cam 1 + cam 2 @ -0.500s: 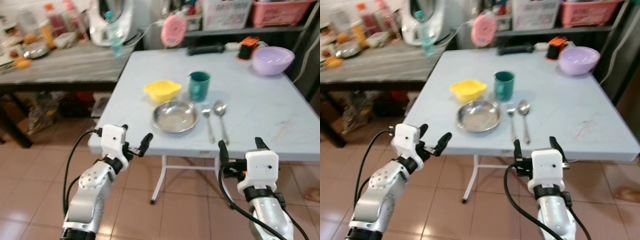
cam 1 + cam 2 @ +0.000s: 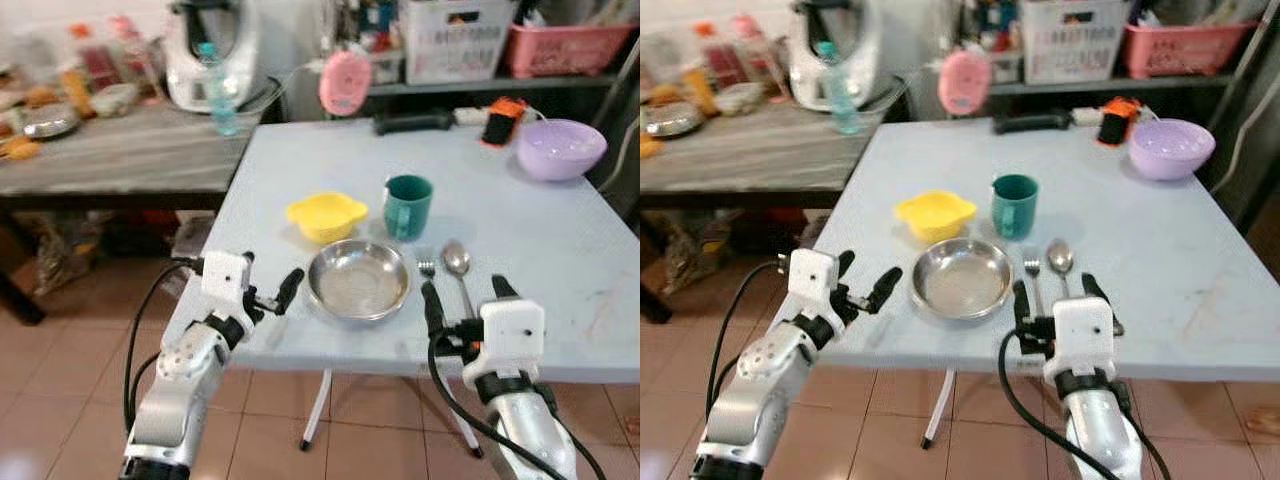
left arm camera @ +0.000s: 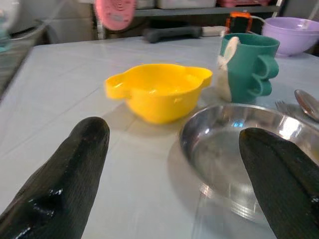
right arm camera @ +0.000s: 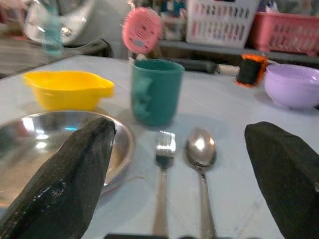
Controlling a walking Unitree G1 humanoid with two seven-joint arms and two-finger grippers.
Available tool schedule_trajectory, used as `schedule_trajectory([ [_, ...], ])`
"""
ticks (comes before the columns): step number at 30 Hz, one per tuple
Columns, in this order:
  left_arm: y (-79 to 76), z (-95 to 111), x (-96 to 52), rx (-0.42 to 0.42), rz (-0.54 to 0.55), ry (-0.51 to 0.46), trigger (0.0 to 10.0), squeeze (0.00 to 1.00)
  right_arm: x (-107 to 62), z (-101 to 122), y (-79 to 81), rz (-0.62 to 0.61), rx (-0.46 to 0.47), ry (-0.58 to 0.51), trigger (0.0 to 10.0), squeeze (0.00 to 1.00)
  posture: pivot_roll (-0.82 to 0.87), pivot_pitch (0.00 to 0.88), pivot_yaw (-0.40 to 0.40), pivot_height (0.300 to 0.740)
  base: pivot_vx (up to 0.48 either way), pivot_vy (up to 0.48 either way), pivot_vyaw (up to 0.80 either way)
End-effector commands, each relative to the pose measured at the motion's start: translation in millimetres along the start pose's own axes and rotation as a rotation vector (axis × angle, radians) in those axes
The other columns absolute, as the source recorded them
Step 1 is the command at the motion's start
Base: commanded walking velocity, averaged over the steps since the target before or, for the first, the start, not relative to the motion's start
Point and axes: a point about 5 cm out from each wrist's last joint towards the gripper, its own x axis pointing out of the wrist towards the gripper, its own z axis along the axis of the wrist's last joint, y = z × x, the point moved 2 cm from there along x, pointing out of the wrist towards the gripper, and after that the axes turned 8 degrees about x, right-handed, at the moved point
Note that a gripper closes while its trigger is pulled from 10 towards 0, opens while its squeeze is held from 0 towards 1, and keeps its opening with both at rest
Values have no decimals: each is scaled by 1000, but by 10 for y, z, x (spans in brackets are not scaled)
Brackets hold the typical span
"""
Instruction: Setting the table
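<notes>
We're at the near edge of the pale blue surface [image 2: 520, 220], and the steel plate [image 2: 358, 279] is our landmark. Our left gripper [image 2: 268, 283] hovers just off the plate's left side, over the surface's edge, fingers spread wide and holding nothing. Through its wrist camera the plate sits to the right, partly behind the right black finger, close ahead. Our right gripper [image 2: 464, 294] hangs to the plate's right, fingers also spread apart and empty, right over the handles of the fork [image 2: 428, 277] and spoon [image 2: 458, 266], which lie side by side just beside the plate's right rim. Behind the plate, the yellow bowl [image 2: 326, 215] sits to the back left, and the green cup [image 2: 407, 206] stands upright to the back right, near the bowl. Far beyond the plate, toward the back right corner, rests a purple bowl [image 2: 561, 148].
</notes>
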Motion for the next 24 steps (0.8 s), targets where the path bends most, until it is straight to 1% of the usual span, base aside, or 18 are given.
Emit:
schedule_trajectory([
  [1, -27, 5, -13, 11, -12, 3, 10000, 0, 0, 24, 23, 19, 18, 1, 10000, 0, -158, 5, 87, 740, 0, 0, 0],
  [2, -20, -8, -34, 14, -13, 9, 10000, 0, 5, 18, 43, 29, 35, 10, 10000, 0, -156, 7, 86, 740, 0, 0, 0],
  [5, -15, -26, -60, 16, -18, 17, 10000, 0, 18, 10, 71, 43, 47, 28, 10000, 0, -155, 9, 86, 740, 0, 0, 0],
  [9, 10, -103, -131, 29, -33, 52, 10000, 0, 79, 78, 143, 79, 82, 27, 10000, 0, -155, 20, 82, 740, 0, 0, 0],
  [13, 16, -122, -162, 36, -42, 62, 10000, 0, 117, 108, 170, 96, 102, 29, 10000, 0, -155, 31, 82, 740, 0, 0, 0],
  [16, 8, -129, -181, 38, -54, 69, 10000, 0, 154, 112, 141, 73, 128, 46, 10000, 0, -154, 35, 81, 740, 0, 0, 0],
  [17, -7, -134, -194, 37, -70, 74, 10000, 0, 177, 106, 96, 40, 145, 59, 10000, 0, -152, 35, 82, 740, 0, 0, 0],
  [18, -15, -138, -201, 36, -80, 77, 10000, 0, 188, 104, 66, 19, 144, 64, 10000, 0, -152, 35, 82, 740, 0, 0, 0],
  [19, -25, -146, -212, 35, -95, 82, 10000, 0, 204, 115, 28, -6, 147, 60, 10000, 0, -150, 34, 83, 740, 0, 0, 0],
  [24, -56, -151, -218, 45, -146, 90, 10000, 0, 239, 182, -49, -56, 144, 33, 10000, 0, -148, 32, 86, 740, 0, 0, 0],
])
